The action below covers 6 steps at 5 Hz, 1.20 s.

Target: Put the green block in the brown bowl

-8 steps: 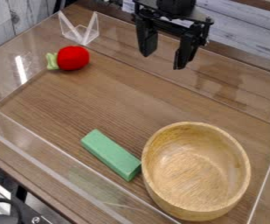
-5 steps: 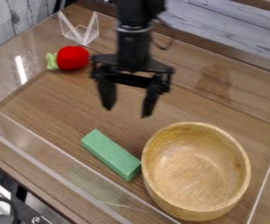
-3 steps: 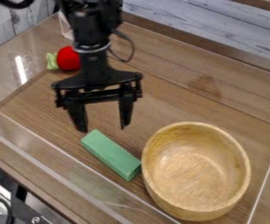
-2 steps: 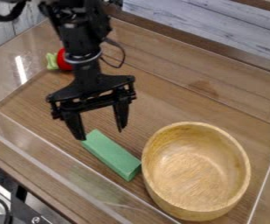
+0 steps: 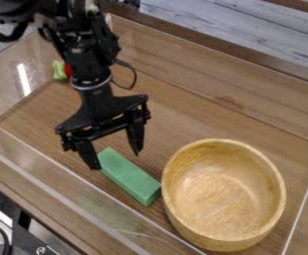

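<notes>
Nearest the viewer, the brown bowl (image 5: 224, 193) sits empty on the wooden table (image 5: 209, 100). Just to its left, the green block (image 5: 129, 175) lies flat, not yet grasped. The gripper (image 5: 107, 152), jaws spread wide and pointing down, straddles the block's far end. Grasp, lift, transfer and release remain.

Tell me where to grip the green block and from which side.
Grip the green block across its narrow width, near the middle, coming straight down from above. It lies flat on the table, long and thin, running diagonally, so only the long side faces fit between fingers. The open gripper already hovers over its upper-left end.
</notes>
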Each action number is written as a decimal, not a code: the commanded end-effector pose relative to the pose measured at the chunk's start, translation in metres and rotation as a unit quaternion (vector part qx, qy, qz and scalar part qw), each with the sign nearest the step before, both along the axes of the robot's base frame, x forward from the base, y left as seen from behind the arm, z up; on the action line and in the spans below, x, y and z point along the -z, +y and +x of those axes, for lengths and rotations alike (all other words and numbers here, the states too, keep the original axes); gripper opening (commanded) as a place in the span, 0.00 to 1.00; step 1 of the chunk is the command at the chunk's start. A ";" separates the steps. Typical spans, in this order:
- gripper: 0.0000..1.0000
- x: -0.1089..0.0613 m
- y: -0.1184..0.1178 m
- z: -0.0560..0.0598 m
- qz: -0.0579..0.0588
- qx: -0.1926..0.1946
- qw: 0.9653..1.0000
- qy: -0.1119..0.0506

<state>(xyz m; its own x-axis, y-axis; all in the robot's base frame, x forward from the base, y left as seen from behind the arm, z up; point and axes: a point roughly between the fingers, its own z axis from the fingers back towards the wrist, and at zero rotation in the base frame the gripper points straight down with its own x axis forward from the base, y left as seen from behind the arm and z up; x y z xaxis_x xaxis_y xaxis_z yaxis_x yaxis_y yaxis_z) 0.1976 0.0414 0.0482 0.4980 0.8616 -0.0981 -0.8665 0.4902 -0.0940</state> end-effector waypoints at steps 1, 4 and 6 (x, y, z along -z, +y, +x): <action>1.00 0.005 0.005 0.006 0.005 -0.027 1.000 -0.015; 1.00 0.020 0.006 0.009 0.029 -0.068 0.997 -0.035; 1.00 0.021 0.003 0.010 0.057 -0.073 0.995 -0.049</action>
